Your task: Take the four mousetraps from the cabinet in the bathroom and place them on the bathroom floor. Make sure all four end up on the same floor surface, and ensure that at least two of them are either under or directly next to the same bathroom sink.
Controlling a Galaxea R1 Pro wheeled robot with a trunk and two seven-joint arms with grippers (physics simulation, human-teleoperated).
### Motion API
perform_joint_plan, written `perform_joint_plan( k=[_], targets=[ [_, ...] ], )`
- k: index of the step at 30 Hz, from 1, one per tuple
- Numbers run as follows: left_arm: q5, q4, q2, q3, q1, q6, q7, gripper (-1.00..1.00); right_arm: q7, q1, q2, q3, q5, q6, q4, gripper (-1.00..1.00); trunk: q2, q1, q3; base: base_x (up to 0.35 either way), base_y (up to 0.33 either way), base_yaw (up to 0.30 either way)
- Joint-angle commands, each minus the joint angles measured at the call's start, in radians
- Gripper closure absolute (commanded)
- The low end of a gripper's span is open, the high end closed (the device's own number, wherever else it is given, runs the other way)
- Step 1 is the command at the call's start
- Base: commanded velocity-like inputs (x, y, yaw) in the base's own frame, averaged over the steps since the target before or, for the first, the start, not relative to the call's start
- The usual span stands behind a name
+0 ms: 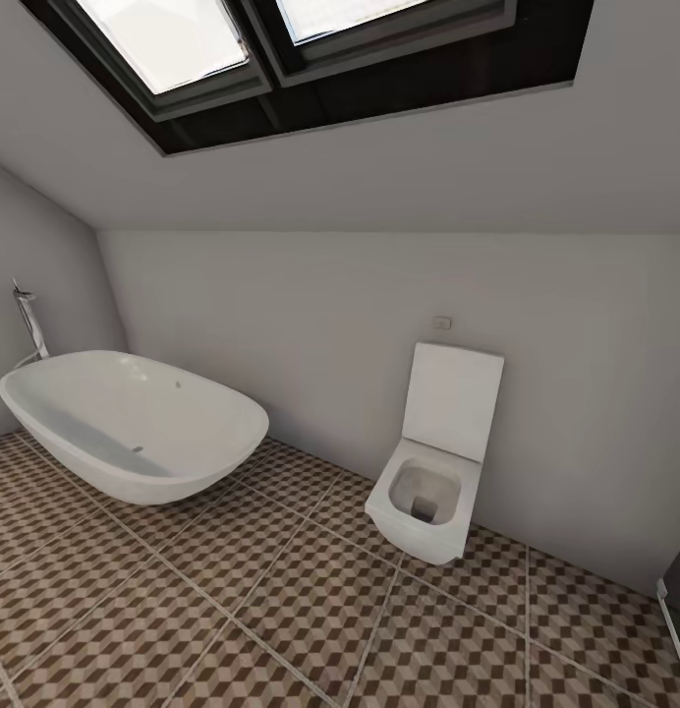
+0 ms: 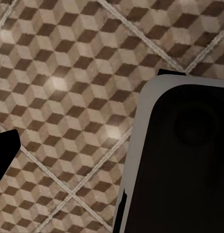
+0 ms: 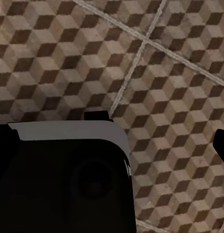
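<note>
The bathroom floor point(image 1: 281, 610) of brown, beige and white cube-pattern tiles spreads across the lower half of the head view. The same tiles show in the left wrist view as the floor point(image 2: 68, 97) and in the right wrist view as the floor point(image 3: 165, 73). The mousetraps, the cabinet and the sink are out of view. A dark fingertip point(image 2: 5, 150) pokes in at the edge of the left wrist view, and another dark fingertip point(image 3: 221, 145) at the edge of the right wrist view. Neither view tells me how the jaws stand. Nothing is seen held.
A white oval bathtub point(image 1: 134, 423) with a chrome floor faucet point(image 1: 28, 320) stands at the left. A square white toilet point(image 1: 433, 472) hangs on the far wall. Skylights point(image 1: 281, 49) sit in the sloped ceiling. A dark, grey-rimmed robot body point(image 2: 184, 160) hangs over the tiles.
</note>
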Motion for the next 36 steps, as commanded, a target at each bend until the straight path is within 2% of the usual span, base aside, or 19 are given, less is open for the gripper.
perform_joint_plan(
  k=[1, 36],
  targets=[
    [0.002, 0.002, 0.000, 0.004, -0.001, -0.006, 0.000, -1.00, -0.003, -0.001, 0.000, 0.000, -0.001, -0.003, 0.000, -1.00, 0.000, 0.000, -0.001, 0.000, 0.000, 0.000],
    [0.002, 0.002, 0.000, 0.004, -0.001, -0.006, 0.000, -1.00, -0.003, 0.000, 0.000, 0.000, -0.001, -0.003, 0.000, -1.00, 0.000, 0.000, -0.001, 0.000, 0.000, 0.000]
  ],
)
